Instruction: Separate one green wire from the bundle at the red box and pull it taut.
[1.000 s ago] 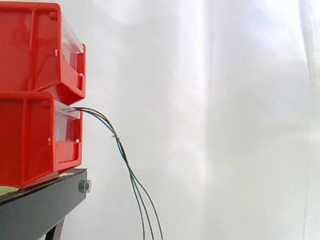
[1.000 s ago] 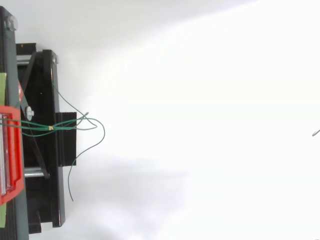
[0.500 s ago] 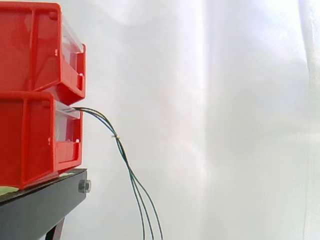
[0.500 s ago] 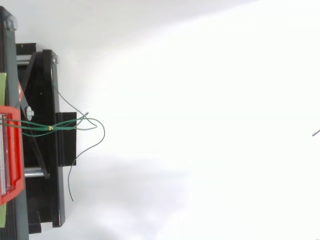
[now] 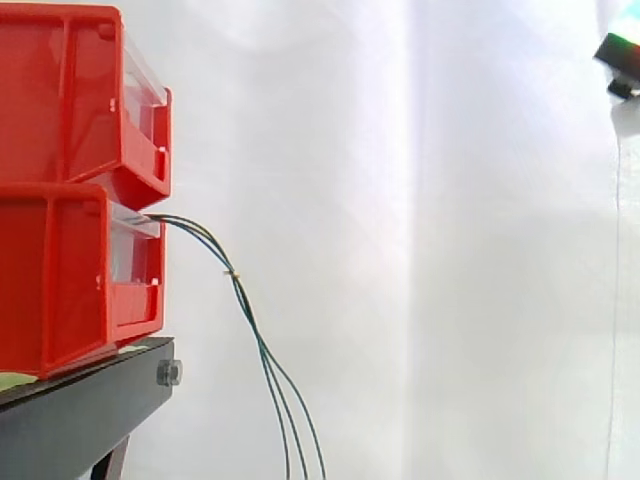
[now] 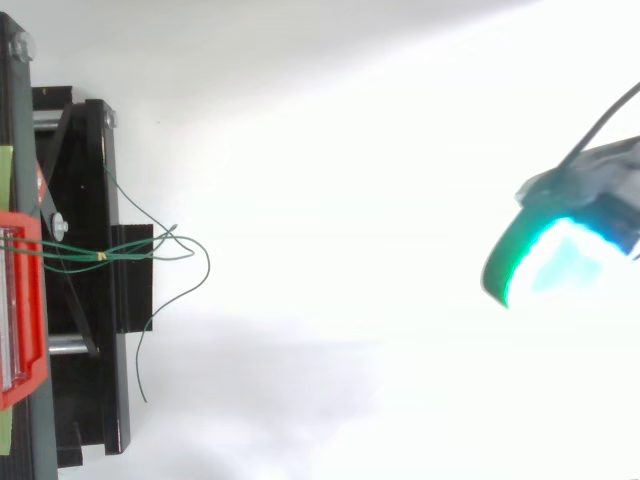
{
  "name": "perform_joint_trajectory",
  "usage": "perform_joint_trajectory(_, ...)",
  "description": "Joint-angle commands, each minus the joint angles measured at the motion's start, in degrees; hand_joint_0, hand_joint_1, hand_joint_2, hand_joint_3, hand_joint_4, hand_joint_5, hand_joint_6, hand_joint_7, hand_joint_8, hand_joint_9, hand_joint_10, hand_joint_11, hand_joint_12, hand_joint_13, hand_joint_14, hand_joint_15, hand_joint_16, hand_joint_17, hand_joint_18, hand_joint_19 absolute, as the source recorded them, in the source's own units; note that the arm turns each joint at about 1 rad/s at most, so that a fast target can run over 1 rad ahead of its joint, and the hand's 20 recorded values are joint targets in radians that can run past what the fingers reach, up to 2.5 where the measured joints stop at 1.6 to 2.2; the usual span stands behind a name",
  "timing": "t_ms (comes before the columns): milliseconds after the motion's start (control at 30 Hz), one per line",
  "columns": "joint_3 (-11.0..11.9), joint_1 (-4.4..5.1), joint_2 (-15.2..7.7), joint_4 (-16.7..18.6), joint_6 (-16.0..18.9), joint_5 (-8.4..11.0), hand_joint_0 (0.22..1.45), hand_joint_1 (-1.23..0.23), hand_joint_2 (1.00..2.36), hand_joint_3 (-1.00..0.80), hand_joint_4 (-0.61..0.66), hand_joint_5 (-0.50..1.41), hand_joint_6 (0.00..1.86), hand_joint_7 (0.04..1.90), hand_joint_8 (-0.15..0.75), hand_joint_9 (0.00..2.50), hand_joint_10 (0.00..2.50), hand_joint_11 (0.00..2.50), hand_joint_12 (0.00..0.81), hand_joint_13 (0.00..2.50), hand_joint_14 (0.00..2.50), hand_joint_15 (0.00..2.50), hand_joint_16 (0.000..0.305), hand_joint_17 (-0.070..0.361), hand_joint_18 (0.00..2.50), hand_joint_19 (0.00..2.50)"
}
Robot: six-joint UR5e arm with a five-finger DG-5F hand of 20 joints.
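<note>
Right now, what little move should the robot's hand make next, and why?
Probably it should travel toward the green wires, which hang loose from the lower red bin, tied together just past it. The hand sits far off at the right side of both views, touching nothing, so it likely must close that gap first.

Glossy red plastic bins (image 5: 62, 110), smooth black metal stand (image 5: 80, 420), white cloth curtain (image 5: 450, 250)
</note>
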Motion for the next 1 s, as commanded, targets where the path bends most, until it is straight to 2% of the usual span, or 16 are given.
perform_joint_trajectory(0, 0.0, 0.54, -3.4, 3.6, 0.4, 0.23, 0.48, -0.69, 1.00, -0.50, 0.10, -0.27, 0.50, 0.57, 0.243, 0.25, 0.00, 0.00, 0.392, 0.31, 0.00, 0.08, 0.056, 0.125, 0.19, 0.21)
perform_joint_trajectory(167, 0.0, 0.89, -6.1, 5.3, 0.7, 0.23, 0.48, -0.68, 1.00, -0.50, 0.11, -0.27, 0.50, 0.58, 0.244, 0.25, 0.00, 0.00, 0.392, 0.31, 0.00, 0.08, 0.056, 0.125, 0.19, 0.22)
perform_joint_trajectory(200, 0.0, 0.98, -7.5, 6.3, 1.2, 0.23, 0.48, -0.68, 1.00, -0.50, 0.11, -0.27, 0.50, 0.57, 0.244, 0.25, 0.00, 0.00, 0.392, 0.31, 0.00, 0.08, 0.056, 0.125, 0.19, 0.22)
perform_joint_trajectory(333, 0.0, 1.24, -9.4, 9.1, 2.7, 0.67, 0.48, -0.68, 1.00, -0.50, 0.11, -0.27, 0.50, 0.57, 0.245, 0.26, 0.00, 0.00, 0.392, 0.31, 0.00, 0.08, 0.056, 0.125, 0.19, 0.22)
perform_joint_trajectory(400, 0.0, 1.51, -10.0, 10.3, 2.8, 2.69, 0.48, -0.68, 1.00, -0.50, 0.11, -0.27, 0.50, 0.57, 0.247, 0.26, 0.00, 0.00, 0.394, 0.31, 0.00, 0.07, 0.056, 0.126, 0.19, 0.21)
perform_joint_trajectory(433, 0.1, 1.68, -10.2, 10.6, 2.7, 4.71, 0.48, -0.69, 1.00, -0.50, 0.11, -0.27, 0.50, 0.57, 0.247, 0.26, 0.00, 0.00, 0.395, 0.31, 0.00, 0.07, 0.056, 0.126, 0.19, 0.21)
perform_joint_trajectory(500, 0.0, 1.77, -10.9, 10.7, 2.6, 6.74, 0.47, -0.69, 1.00, -0.50, 0.11, -0.27, 0.50, 0.58, 0.249, 0.26, 0.00, 0.00, 0.395, 0.31, 0.00, 0.08, 0.055, 0.124, 0.20, 0.20)
perform_joint_trajectory(533, 0.0, 1.86, -11.7, 10.9, 2.9, 8.93, 0.47, -0.69, 1.00, -0.50, 0.12, -0.27, 0.50, 0.58, 0.251, 0.26, 0.00, 0.00, 0.393, 0.32, 0.00, 0.07, 0.052, 0.118, 0.21, 0.19)
perform_joint_trajectory(600, 0.1, 1.77, -12.7, 11.0, 3.0, 10.25, 0.47, -0.69, 1.00, -0.50, 0.12, -0.26, 0.50, 0.58, 0.256, 0.28, 0.00, 0.00, 0.384, 0.36, 0.00, 0.07, 0.048, 0.109, 0.23, 0.16)
perform_joint_trajectory(733, 0.4, 1.95, -14.0, 12.5, 3.5, 10.51, 0.48, -0.70, 1.00, -0.50, 0.15, -0.26, 0.50, 0.58, 0.278, 0.36, 0.00, 0.00, 0.348, 0.44, 0.00, 0.08, 0.040, 0.090, 0.31, 0.10)
perform_joint_trajectory(767, 1.4, 2.04, -14.4, 13.2, 3.6, 10.60, 0.48, -0.70, 1.00, -0.50, 0.15, -0.26, 0.50, 0.58, 0.279, 0.36, 0.00, 0.00, 0.345, 0.45, 0.00, 0.08, 0.039, 0.088, 0.31, 0.09)
perform_joint_trajectory(967, 3.8, 2.21, -16.5, 12.7, 3.1, 10.43, 0.48, -0.71, 1.00, -0.50, 0.17, -0.25, 0.50, 0.59, 0.290, 0.43, 0.00, 0.00, 0.333, 0.48, 0.00, 0.08, 0.037, 0.082, 0.35, 0.06)
